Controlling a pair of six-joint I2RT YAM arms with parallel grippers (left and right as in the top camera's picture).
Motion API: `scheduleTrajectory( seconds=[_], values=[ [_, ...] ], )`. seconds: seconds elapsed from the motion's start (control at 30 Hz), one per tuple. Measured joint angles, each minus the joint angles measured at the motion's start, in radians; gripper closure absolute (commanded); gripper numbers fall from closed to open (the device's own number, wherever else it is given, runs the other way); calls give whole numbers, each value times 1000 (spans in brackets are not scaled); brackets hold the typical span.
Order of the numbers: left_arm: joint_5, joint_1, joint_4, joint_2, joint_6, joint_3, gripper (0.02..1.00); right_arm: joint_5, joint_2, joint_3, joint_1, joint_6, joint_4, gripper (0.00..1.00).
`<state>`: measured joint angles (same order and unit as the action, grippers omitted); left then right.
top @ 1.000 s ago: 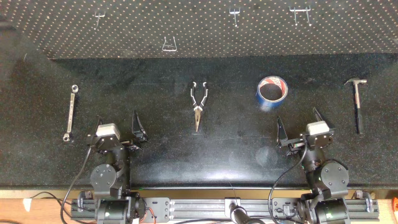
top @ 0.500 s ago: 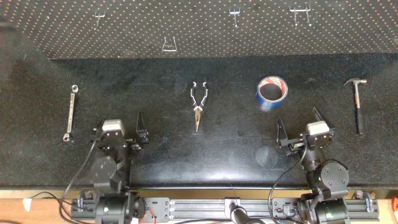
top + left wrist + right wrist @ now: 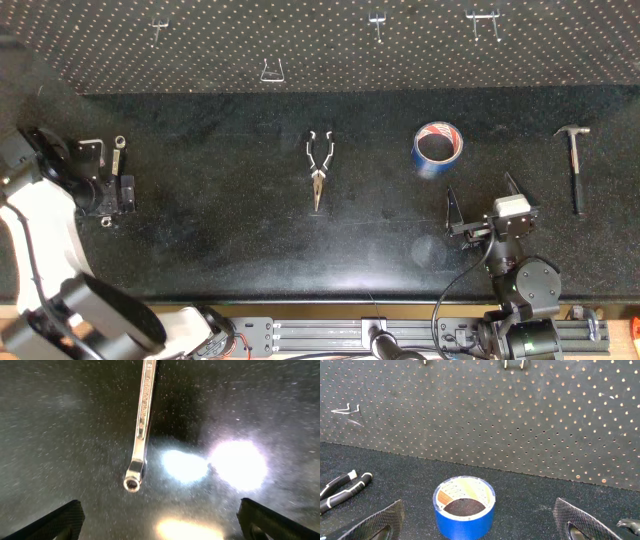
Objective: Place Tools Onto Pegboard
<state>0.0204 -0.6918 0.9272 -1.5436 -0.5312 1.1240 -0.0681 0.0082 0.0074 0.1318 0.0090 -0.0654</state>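
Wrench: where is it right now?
The wrench lies flat at the mat's far left in the top view, under the open left gripper, well left of the pliers.

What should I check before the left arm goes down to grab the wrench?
1. Left gripper open: ok, fingers wide apart.
2. Wrench between the fingers: ok, though off centre, nearer one finger.
3. Wrench lying flat on the table, untouched: ok.
4. Room around the wrench: ok, pliers lie well apart.
5. Right gripper out of the way: ok, it is open by the tape.
6. Empty hook on the pegboard that fits the wrench: cannot tell.
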Motion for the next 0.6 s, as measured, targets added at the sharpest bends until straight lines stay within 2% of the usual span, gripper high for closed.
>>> scheduleTrajectory(
  seconds=[0.17,0.3,0.6],
  values=[
    [-48,-5,41,-266,-34,227,25,1,0,0,0,0,0,25],
    [-67,-5,45,-392,-78,268,23,1,0,0,0,0,0,25],
    [-70,-5,13,-454,-142,287,25,1,0,0,0,0,0,25]
  ],
)
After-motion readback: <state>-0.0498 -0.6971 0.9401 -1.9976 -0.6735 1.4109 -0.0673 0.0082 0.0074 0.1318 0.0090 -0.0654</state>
